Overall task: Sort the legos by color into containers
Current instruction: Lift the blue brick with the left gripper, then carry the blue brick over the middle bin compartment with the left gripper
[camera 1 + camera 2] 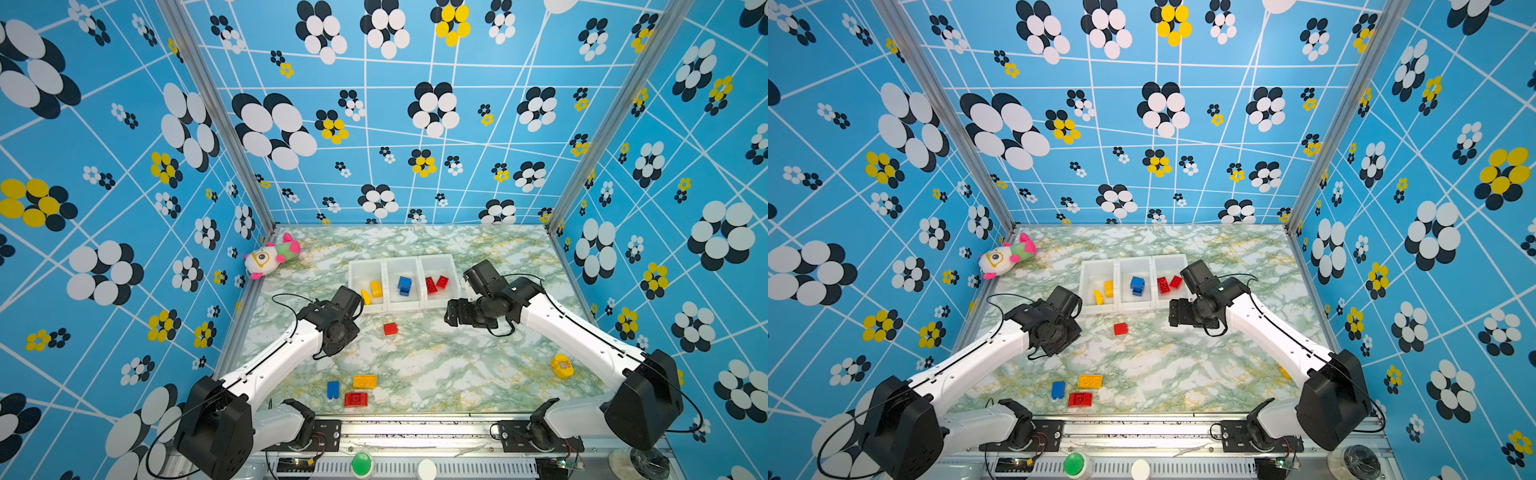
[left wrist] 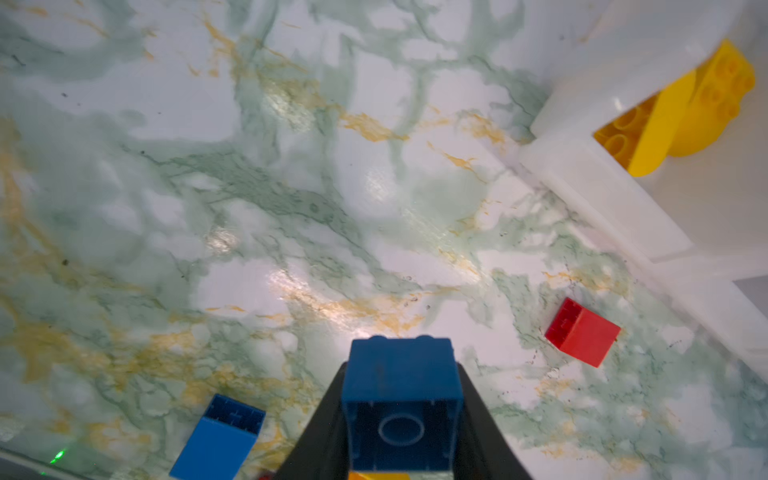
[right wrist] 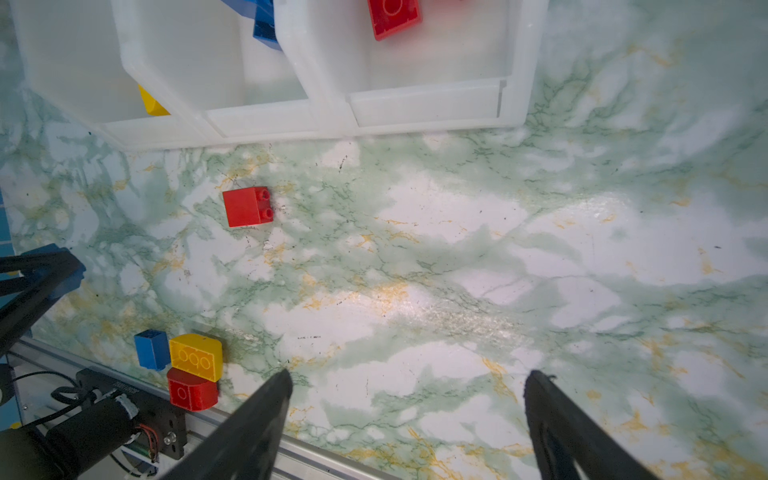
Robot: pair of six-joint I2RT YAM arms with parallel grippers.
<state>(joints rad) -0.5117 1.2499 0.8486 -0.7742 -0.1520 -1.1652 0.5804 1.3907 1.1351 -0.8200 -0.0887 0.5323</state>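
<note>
My left gripper [image 2: 401,374] is shut on a blue lego [image 2: 401,399], held above the marble table near the containers' left front corner. The right gripper [image 3: 409,378] hangs open over bare table in front of the right bin, with nothing between its fingers. The three joined white containers [image 1: 405,306] hold yellow legos [image 1: 376,288] on the left, blue [image 1: 404,284] in the middle and red [image 1: 436,284] on the right. Loose on the table lie a red brick [image 1: 390,328], a blue [image 1: 333,389], yellow [image 1: 365,380] and red [image 1: 355,399] group near the front edge, and a round yellow piece [image 1: 562,365].
A white-green-pink plush toy [image 1: 270,257] lies at the back left by the wall. Patterned walls close in three sides of the table. A metal rail with a green button [image 1: 360,463] runs along the front edge.
</note>
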